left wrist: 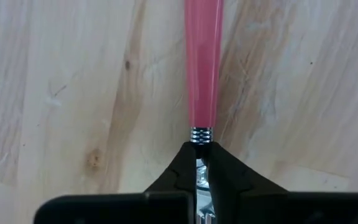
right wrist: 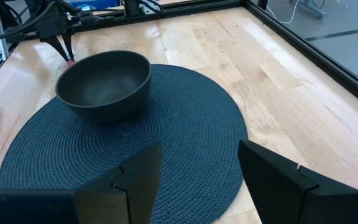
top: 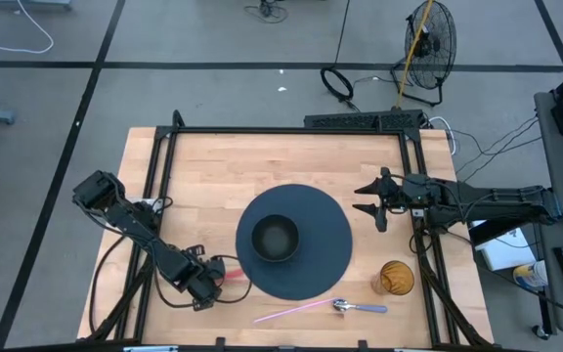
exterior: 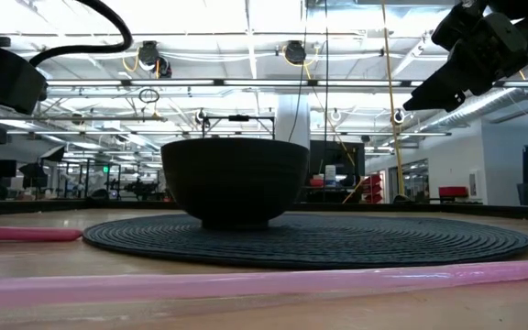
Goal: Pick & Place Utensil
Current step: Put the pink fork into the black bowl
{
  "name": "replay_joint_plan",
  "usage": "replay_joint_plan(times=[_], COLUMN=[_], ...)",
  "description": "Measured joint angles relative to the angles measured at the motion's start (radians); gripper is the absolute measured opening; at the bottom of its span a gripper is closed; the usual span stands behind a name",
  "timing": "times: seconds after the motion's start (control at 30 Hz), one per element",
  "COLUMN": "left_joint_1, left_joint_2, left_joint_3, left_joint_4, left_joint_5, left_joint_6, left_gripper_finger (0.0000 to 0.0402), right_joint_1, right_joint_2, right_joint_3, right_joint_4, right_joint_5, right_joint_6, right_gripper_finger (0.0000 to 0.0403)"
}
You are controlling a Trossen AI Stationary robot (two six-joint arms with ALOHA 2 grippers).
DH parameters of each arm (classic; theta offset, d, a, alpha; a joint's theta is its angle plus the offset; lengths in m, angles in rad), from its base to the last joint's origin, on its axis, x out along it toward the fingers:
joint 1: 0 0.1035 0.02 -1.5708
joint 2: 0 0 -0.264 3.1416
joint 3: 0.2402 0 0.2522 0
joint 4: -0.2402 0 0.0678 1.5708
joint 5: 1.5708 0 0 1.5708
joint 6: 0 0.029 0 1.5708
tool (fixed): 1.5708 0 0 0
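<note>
A: Where is the utensil, reckoned from the mat (top: 311, 256)?

B: There are two. The red-handled one (left wrist: 203, 62) lies flat on the table (top: 262, 161) just off the mat's left edge, and the left gripper (top: 206, 284) is down on it. The other, a blue-handled spoon (top: 306, 309), lies apart, just past the mat's near edge, untouched.

A: And how does the red one sit to the jaws?

B: In the left wrist view its long axis runs straight out ahead of the fingers, in line with them. They are pinched shut on the metal neck right behind the ringed collar, so the handle sticks forward, away from the wrist. From above, that handle points toward the mat.

A: So the grasp is made?

B: It looks so: closed on the neck, handle free. The utensil rests on the wood, not lifted as far as I can tell.

A: The arm's pose?

B: The left arm comes in from the mat's far left and bends down low to the table, gripper pointing nearly straight down.

A: Where would it go next?

B: I'd judge the bowl (top: 275, 238) at the mat's centre, which is near on the left arm's side. A lift first, then a short carry over the rim.

A: And the right arm?

B: The right gripper (top: 376, 207) waits raised just off the mat's right edge, fingers wide apart, holding nothing.
</note>
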Motion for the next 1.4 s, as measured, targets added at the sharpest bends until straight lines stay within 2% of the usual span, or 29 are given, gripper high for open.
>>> replay_joint_plan(times=[0.43,0.67,1.07,1.4], left_joint_1=[-0.022,-0.059,-0.112,-0.169], left_joint_2=[-0.010,-0.060,-0.124,-0.243], left_joint_3=[-0.001,-0.007,-0.004,-0.003], left_joint_4=[-0.039,-0.078,-0.177,-0.248], left_joint_5=[-0.042,-0.158,-0.235,-0.414], left_joint_6=[-0.057,-0.111,-0.189,-0.259], left_gripper_finger=[0.0015,0.0015,0.0014,0.0014], right_joint_1=[0.000,0.000,0.000,0.000], right_joint_2=[0.000,0.001,0.001,0.001], right_joint_3=[0.000,0.000,0.000,0.000], right_joint_4=[0.000,0.011,0.052,0.053], right_joint_5=[0.000,0.001,0.000,0.000], right_joint_6=[0.011,0.011,0.011,0.021], right_gripper_finger=[0.0210,0.0210,0.0210,0.0210])
